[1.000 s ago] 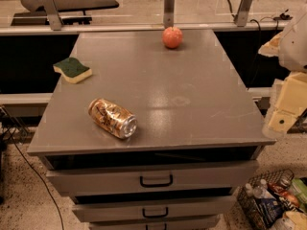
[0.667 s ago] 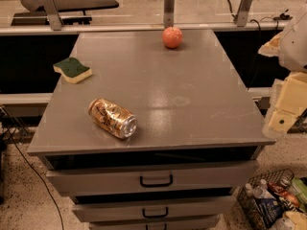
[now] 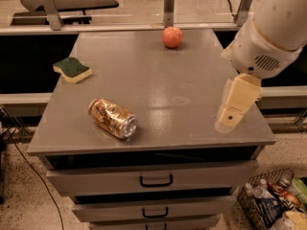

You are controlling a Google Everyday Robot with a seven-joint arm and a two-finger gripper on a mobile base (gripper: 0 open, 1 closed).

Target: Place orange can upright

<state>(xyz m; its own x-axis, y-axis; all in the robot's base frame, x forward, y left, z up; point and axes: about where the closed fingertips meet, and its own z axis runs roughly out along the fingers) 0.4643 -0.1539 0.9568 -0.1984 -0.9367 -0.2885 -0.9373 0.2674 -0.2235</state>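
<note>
While the orange can [image 3: 112, 118] is lying on its side at seven o'clock on the counter [image 3: 158, 80], silver end facing the front edge, the hand [image 3: 236, 104] is hanging over the four o'clock corner, well apart from it; the hand is open. With nothing gripping the can, a reach is probably coming next. A sponge [image 3: 72, 69] is sitting at ten o'clock and a round fruit [image 3: 172, 37] at twelve.

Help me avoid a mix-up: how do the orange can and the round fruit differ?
The orange can is a patterned cylinder lying on its side front-left; the fruit is a plain reddish ball at the back edge. Both rest on the grey tabletop; the gripper hangs near its right edge, touching neither.
</note>
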